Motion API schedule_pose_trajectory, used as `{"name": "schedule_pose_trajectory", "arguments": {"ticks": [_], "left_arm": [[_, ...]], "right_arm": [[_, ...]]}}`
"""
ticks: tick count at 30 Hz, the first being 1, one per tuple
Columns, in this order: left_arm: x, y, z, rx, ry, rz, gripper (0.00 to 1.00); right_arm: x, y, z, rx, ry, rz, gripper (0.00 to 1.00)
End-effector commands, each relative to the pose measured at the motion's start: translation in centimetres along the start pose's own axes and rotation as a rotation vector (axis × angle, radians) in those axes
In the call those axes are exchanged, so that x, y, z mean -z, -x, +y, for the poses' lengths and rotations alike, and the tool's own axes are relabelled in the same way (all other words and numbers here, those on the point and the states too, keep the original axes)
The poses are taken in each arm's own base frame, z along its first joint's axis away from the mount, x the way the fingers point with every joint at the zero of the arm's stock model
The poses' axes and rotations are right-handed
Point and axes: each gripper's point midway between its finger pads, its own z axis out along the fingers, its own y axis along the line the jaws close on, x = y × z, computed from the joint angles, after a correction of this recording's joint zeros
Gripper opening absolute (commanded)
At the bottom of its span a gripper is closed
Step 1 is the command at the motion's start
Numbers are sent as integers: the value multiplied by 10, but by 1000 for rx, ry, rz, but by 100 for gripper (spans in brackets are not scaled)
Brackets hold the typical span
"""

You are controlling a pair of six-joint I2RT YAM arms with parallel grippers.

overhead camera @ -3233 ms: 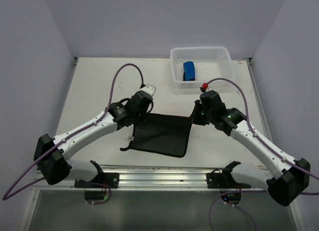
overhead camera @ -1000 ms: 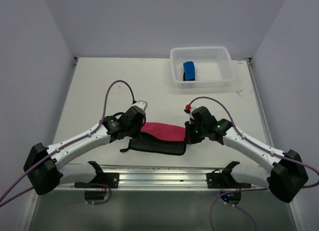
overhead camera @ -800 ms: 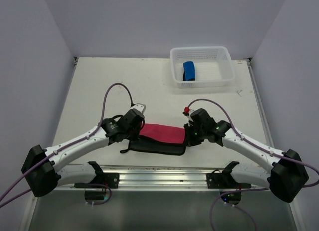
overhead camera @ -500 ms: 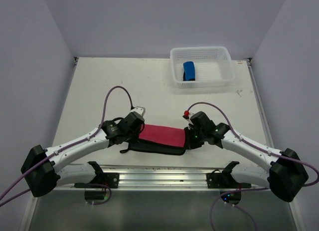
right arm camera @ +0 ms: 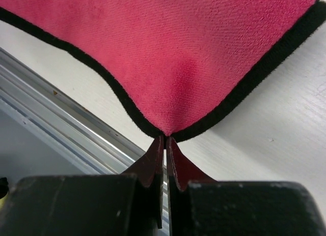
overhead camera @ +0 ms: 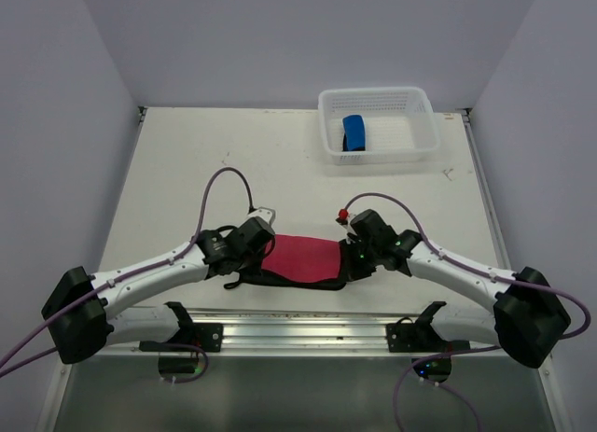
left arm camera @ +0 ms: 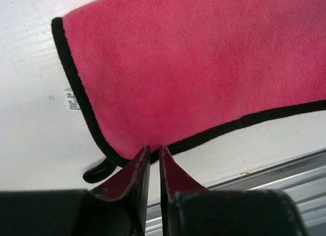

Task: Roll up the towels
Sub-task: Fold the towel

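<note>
R gripper (right arm camera: 165, 138) pinches pink towel's (right arm camera: 168, 47) near corner; L gripper (left arm camera: 154, 149) narrow, tips at its near hem, grip unclear. Blue towel (overhead camera: 354, 132) in basket (overhead camera: 373, 90), well beyond.

Overhead and close wrist views share the towel (overhead camera: 303, 257)

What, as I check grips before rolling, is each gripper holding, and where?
The right gripper pinches the pink towel at its black-hemmed near edge. The left gripper touches that hem, jaws barely apart; hold cannot be told.
</note>
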Motion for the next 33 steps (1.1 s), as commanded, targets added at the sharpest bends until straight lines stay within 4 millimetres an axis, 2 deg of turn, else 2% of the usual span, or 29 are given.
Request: {"name": "schedule_pose_trajectory", "arguments": {"ticks": [1, 3, 4, 5, 6, 10, 14, 17, 18, 21, 24, 28, 30, 33], "left_arm": [[2, 3, -3, 17, 0, -17, 18], [4, 5, -4, 19, -5, -28, 26], [5, 5, -4, 21, -8, -30, 33], [6, 6, -4, 22, -12, -36, 36], [8, 7, -5, 22, -17, -42, 40], [13, 11, -3, 35, -16, -66, 48], [13, 16, -2, 48, -1, -87, 49], [9, 21, -3, 55, 0, -111, 41], [6, 23, -5, 49, -2, -118, 34], [-1, 33, -7, 54, 6, -158, 21], [-6, 50, -11, 61, 19, -212, 16], [-14, 78, -7, 67, 101, -296, 3], [-26, 80, -1, 62, 157, -281, 0], [-38, 87, 7, 63, 213, -285, 0]], "right_arm": [[-1, 4, 12, -3, 55, -11, 4], [1, 5, 12, -7, 48, -14, 9], [2, 7, 11, -6, 40, -20, 14], [4, 8, 12, -6, 36, -25, 17], [6, 9, 10, -8, 21, -25, 23], [13, 11, 11, -11, 10, -35, 31], [22, 18, 16, -18, 13, -58, 36], [30, 25, 21, -17, 26, -93, 19], [32, 29, 22, -22, 28, -114, 15], [31, 41, 20, -39, 1, -159, 5], [26, 59, 10, -99, -74, -219, 4], [12, 75, 2, -154, -143, -230, 4], [6, 78, 2, -168, -147, -224, 4], [0, 88, -8, -192, -193, -235, 4]]}}
